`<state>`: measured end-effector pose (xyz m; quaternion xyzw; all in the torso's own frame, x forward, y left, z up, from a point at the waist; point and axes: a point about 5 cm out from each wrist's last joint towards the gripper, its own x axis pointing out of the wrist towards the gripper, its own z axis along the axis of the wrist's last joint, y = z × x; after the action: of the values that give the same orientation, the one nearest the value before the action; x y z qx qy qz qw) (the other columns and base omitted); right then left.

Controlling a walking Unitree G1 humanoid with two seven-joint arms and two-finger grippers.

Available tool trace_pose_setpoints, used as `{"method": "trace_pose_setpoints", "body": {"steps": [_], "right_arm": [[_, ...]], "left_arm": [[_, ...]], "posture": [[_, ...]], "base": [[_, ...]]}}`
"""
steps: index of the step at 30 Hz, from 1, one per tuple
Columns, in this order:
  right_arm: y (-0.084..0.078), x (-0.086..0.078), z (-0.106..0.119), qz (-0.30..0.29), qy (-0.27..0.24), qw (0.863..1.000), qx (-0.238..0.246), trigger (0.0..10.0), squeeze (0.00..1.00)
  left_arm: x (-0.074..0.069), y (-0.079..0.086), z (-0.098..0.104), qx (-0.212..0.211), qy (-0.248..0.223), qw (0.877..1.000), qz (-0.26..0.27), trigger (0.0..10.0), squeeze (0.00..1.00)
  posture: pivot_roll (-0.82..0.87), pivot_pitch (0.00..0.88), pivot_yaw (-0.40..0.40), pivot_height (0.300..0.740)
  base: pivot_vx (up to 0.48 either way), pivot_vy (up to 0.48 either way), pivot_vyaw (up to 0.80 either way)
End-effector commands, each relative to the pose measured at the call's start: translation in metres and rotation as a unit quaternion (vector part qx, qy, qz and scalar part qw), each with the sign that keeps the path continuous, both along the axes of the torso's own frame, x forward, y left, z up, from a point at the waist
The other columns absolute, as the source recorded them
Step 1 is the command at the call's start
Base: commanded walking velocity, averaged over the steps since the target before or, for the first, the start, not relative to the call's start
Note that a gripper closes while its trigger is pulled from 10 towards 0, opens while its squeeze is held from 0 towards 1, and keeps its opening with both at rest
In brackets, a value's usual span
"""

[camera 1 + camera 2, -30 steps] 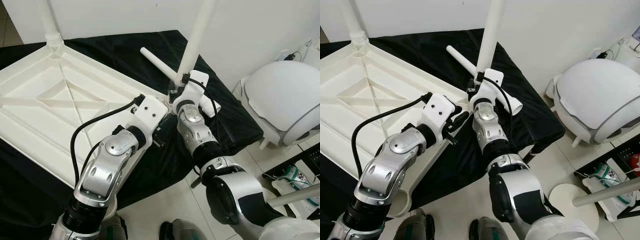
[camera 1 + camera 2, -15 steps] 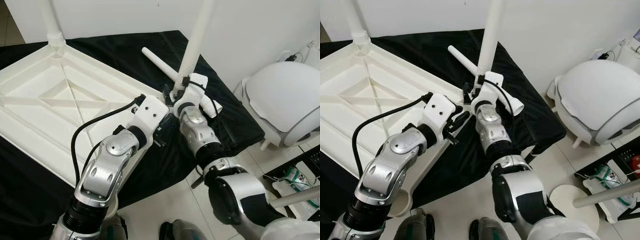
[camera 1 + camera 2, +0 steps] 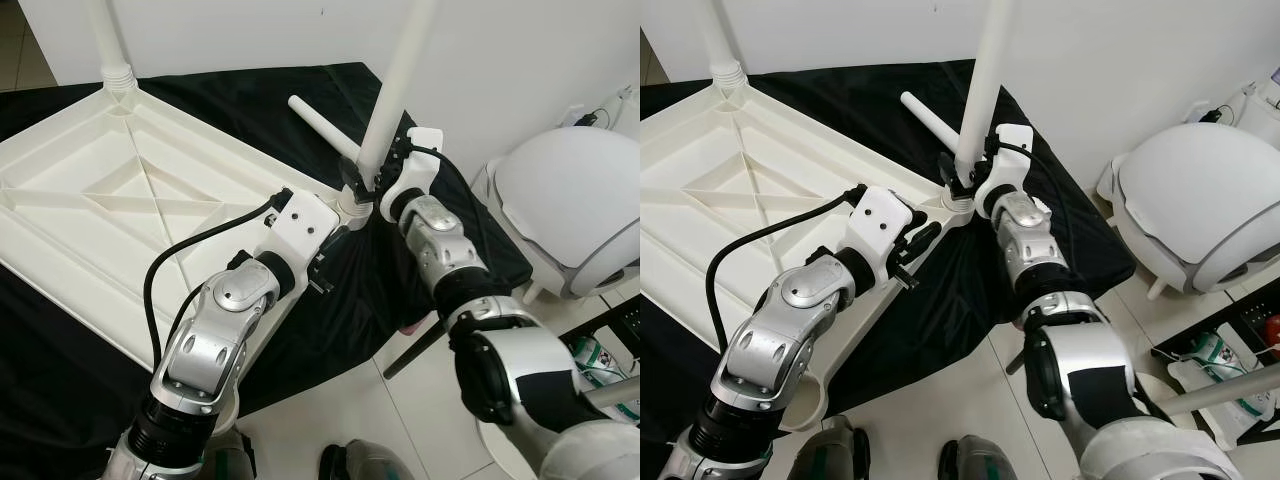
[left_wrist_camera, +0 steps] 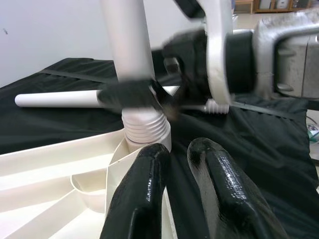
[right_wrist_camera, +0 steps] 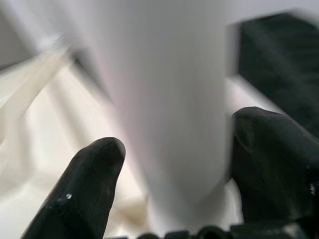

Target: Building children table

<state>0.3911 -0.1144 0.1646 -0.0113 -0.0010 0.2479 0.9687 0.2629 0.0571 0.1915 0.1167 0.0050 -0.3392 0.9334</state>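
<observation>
The white tabletop [image 3: 150, 210] lies upside down on the black cloth [image 3: 230, 90]. A leg [image 3: 395, 85] stands in its near-right corner socket, the right gripper [image 5: 169, 164] open around it. The left gripper [image 4: 179, 194], fingers nearly together, rests against that corner. A loose leg [image 3: 320, 125] lies behind.

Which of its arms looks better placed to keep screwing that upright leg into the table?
The right. Its end effector already straddles the upright leg just above the threaded socket, fingers on either side. The left end effector sits low by the tabletop's corner, fingers nearly together, beside the leg rather than around it.
</observation>
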Motion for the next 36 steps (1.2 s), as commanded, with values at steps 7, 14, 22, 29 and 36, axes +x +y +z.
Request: {"method": "trace_pose_setpoints", "body": {"steps": [7,14,22,29,36], "right_arm": [[-0.011,-0.002,-0.004,0.071,0.014,0.997,-0.027,10.0,0.00],[-0.015,0.001,0.002,0.073,0.004,0.996,-0.044,10.0,0.00],[-0.017,0.005,0.009,0.055,-0.007,0.997,-0.059,10.0,0.00],[-0.019,0.005,0.005,0.050,0.003,0.996,-0.075,4.5,0.00],[-0.020,0.003,-0.001,0.055,0.011,0.995,-0.085,0.0,0.00]], "left_arm": [[0.002,0.000,0.001,0.000,-0.004,1.000,0.009,10.0,0.00],[0.003,0.000,0.003,0.000,-0.006,1.000,0.008,10.0,0.00],[0.003,0.000,0.004,0.001,-0.006,1.000,0.005,10.0,0.00],[0.002,-0.001,0.004,0.001,-0.006,1.000,0.005,10.0,0.00],[0.001,0.000,0.004,0.000,-0.006,1.000,0.005,10.0,0.00]], "posture": [[0.03,0.027,-0.061,0.740],[0.03,0.030,-0.052,0.740],[0.03,0.033,-0.049,0.740],[0.03,0.035,-0.048,0.740],[0.03,0.038,-0.048,0.740]], "base": [[0.000,0.000,0.00],[0.000,0.000,0.00],[0.000,0.000,0.00],[0.000,0.000,0.00],[0.000,0.000,0.00]]}}
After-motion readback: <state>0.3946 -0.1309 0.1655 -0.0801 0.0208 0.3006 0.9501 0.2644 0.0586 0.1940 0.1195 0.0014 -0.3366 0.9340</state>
